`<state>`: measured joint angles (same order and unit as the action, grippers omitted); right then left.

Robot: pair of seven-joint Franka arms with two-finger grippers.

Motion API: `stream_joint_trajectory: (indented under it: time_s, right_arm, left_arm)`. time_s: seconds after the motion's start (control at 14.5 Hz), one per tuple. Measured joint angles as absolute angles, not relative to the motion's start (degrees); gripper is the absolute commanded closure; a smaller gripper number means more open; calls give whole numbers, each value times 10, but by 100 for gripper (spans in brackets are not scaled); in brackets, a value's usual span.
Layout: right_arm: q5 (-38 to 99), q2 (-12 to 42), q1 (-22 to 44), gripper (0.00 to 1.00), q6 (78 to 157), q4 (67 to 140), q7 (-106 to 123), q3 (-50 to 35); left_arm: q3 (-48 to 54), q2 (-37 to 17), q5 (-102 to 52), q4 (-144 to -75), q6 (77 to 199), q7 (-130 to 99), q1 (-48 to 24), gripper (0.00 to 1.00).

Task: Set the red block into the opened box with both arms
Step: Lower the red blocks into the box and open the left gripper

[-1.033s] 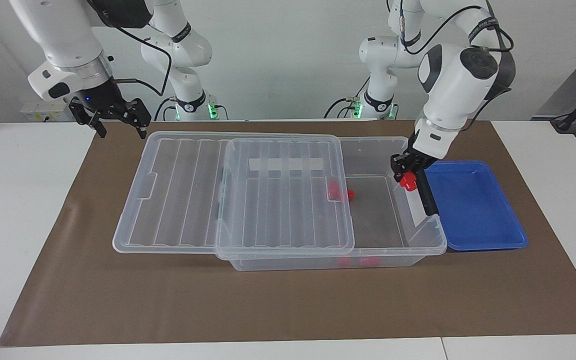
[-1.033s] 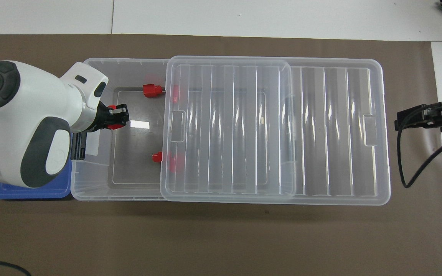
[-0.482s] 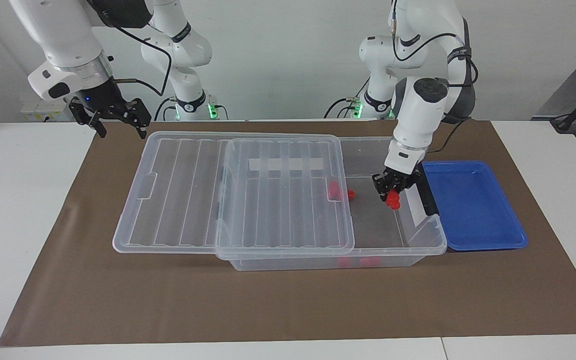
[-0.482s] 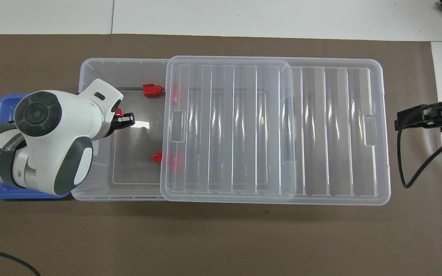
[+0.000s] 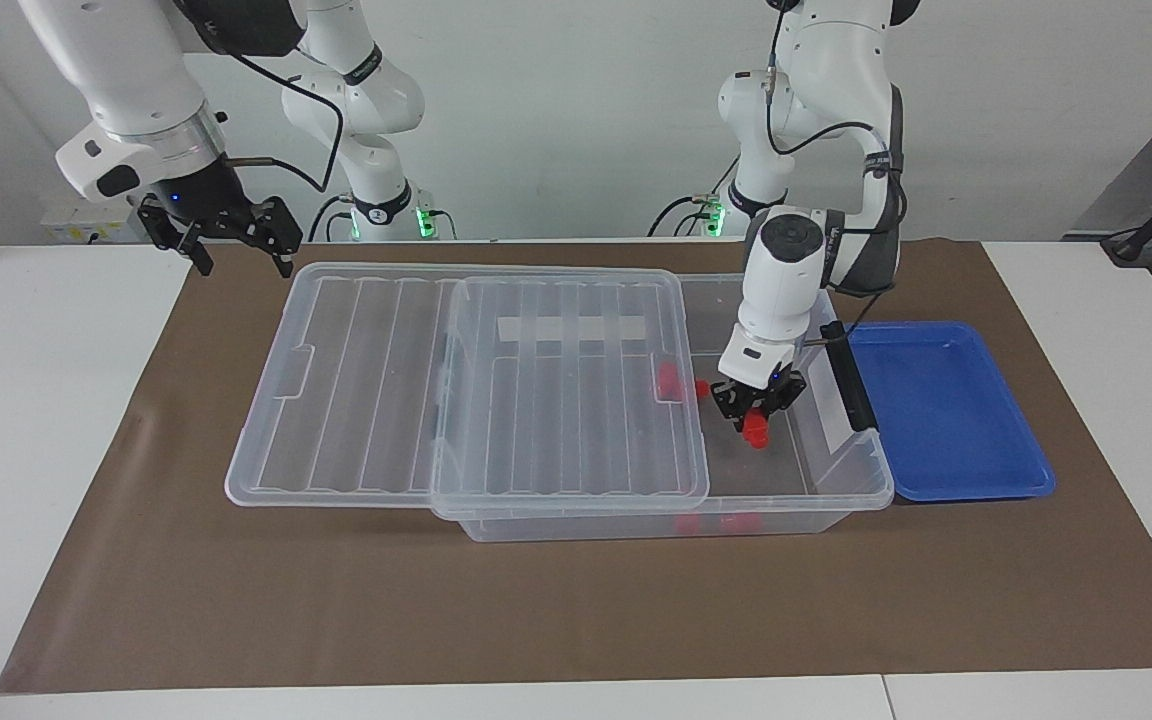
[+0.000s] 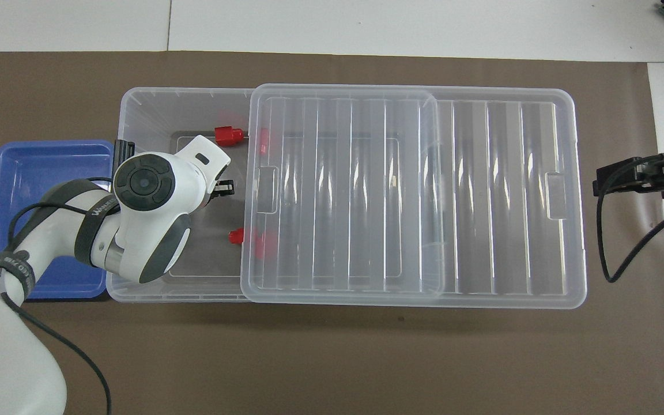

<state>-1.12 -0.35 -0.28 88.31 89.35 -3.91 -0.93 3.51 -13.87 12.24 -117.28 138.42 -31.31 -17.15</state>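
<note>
The box (image 5: 841, 497) is a clear bin whose ribbed lid (image 5: 566, 400) is slid toward the right arm's end, leaving the left arm's end open. My left gripper (image 5: 758, 412) hangs inside that opening, over the box floor, shut on a red block (image 5: 756, 432). In the overhead view its wrist (image 6: 147, 190) covers the held block. Two more red blocks (image 6: 228, 135) (image 6: 236, 234) lie on the floor by the lid's edge, each beside a red shape blurred under the lid. My right gripper (image 5: 236, 235) waits open over the mat by the middle of the lid's end.
A shallow blue tray (image 5: 946, 420) sits against the box's open end, beside the black bar (image 5: 851, 385). A brown mat (image 5: 576, 610) covers the table under everything. The right arm's cable (image 6: 626, 242) loops near the lid's overhanging end.
My left gripper has carried the red block from over the box's end rim by the black bar inward and lower, into the open part of the box. The right arm has not moved.
</note>
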Motion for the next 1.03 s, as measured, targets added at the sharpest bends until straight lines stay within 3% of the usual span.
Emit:
stream_joint_trajectory:
  time_s: [1.03]
  right_arm:
    - [-11, -3, -7, 1, 908, 893, -39, -2]
  left_arm:
    - [21, -174, 132, -1184, 1461, -313, -161, 100]
